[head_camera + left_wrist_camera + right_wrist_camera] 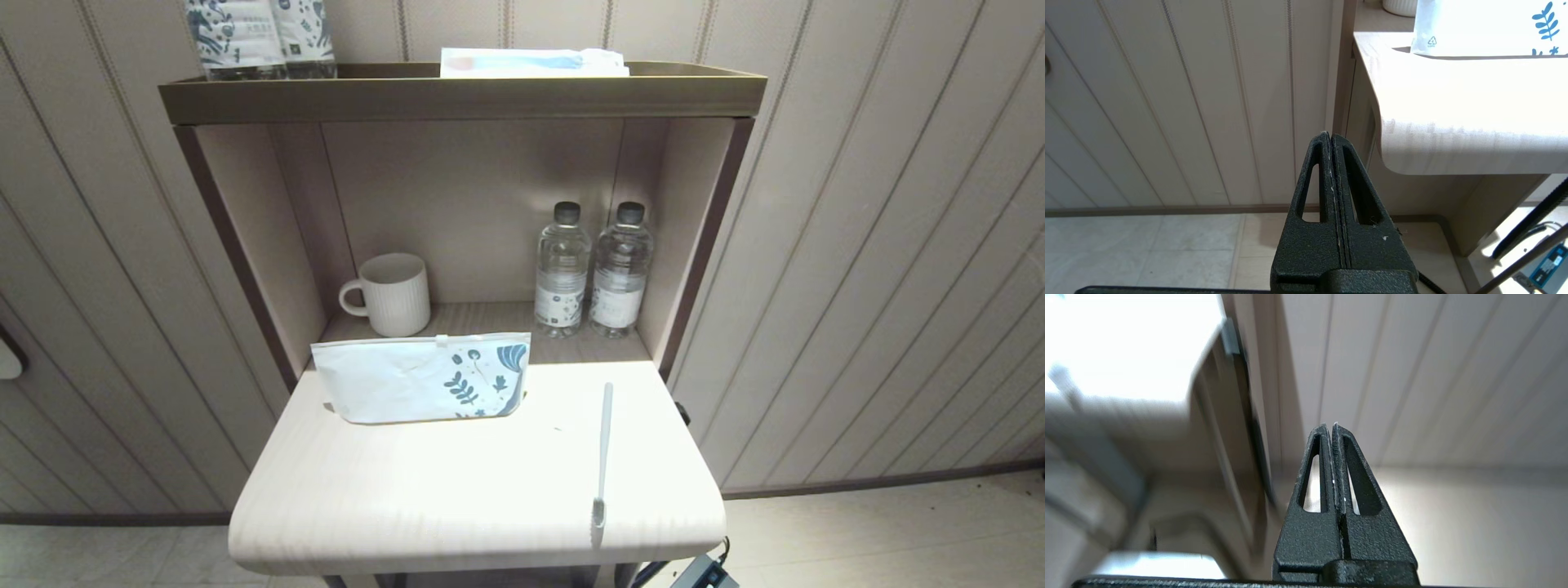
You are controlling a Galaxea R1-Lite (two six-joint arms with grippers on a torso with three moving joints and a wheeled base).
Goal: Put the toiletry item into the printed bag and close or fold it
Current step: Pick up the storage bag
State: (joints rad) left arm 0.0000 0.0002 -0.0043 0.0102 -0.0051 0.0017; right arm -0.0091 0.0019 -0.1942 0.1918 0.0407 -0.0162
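Shelf (490, 482): mug (390, 294), bottles (592, 269) behind bag (420, 378)

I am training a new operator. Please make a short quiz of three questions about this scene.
1. True or false: the toothbrush lies inside the printed bag.
2. What stands behind the bag? A) white mug B) kettle C) plate
3. Fill in: both the left gripper and the right gripper are ____.

Key: 1 false, it lies on the table; 2 A; 3 shut.
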